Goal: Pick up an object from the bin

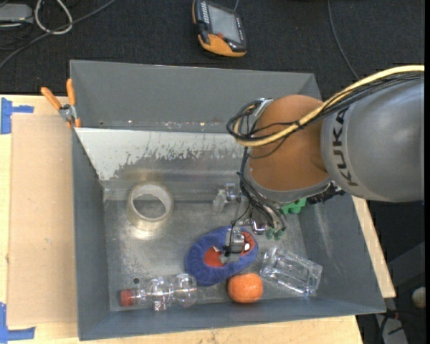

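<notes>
— What was in the bin (86, 249)?

— A few loose things, mostly along the near side of its floor. A blue round thing (201, 261) with a red patch in its middle lay toward the front, a little right of centre. An orange ball (244, 288) sat just beside it by the front wall. I could not tell whether the two were touching.

— And the see-through pieces?

— A clear plastic tub (292, 272) lay tilted just right of the ball. A clear bottle (161, 292) with a red cap lay on its side along the front wall, left of the blue thing, cap end pointing left. A roll of clear tape (150, 203) lay flat on the left part of the floor, well apart from the others. I could not make out whether the tub or the bottle had anything inside.

— Where was the tool (234, 246)?

— The arm (283, 149) reached in from the right, with its orange cover over the back right part of the bin. The tool was down at the blue round thing, right over the red patch.

— Open or closed?

— I could not tell. Its tip was small and dark against the red and blue, with cables hanging just above it.

— So was the blue thing picked up?

— It lay on the floor of the bin, under the tool. Whether the tool gripped it could not be seen.
</notes>
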You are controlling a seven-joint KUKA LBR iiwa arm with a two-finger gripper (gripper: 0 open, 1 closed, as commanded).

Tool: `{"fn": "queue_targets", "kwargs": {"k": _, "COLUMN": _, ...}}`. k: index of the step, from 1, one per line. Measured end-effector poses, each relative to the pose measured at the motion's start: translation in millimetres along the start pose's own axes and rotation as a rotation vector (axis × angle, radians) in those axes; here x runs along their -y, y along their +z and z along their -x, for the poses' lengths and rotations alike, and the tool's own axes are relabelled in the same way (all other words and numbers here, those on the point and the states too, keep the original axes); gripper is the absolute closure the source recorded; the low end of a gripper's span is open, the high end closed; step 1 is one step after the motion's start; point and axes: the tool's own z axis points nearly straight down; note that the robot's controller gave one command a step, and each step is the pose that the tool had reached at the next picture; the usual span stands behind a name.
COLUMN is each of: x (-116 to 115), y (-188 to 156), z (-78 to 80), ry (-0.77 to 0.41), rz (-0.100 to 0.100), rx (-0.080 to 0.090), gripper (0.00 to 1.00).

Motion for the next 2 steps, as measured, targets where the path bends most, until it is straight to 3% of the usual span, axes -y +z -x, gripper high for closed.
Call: {"fn": "queue_targets", "kwargs": {"k": 2, "x": 1.0, "y": -6.5, "z": -8.1, "ry": -0.004, "rz": 0.000, "rx": -0.002, "gripper": 0.00}}
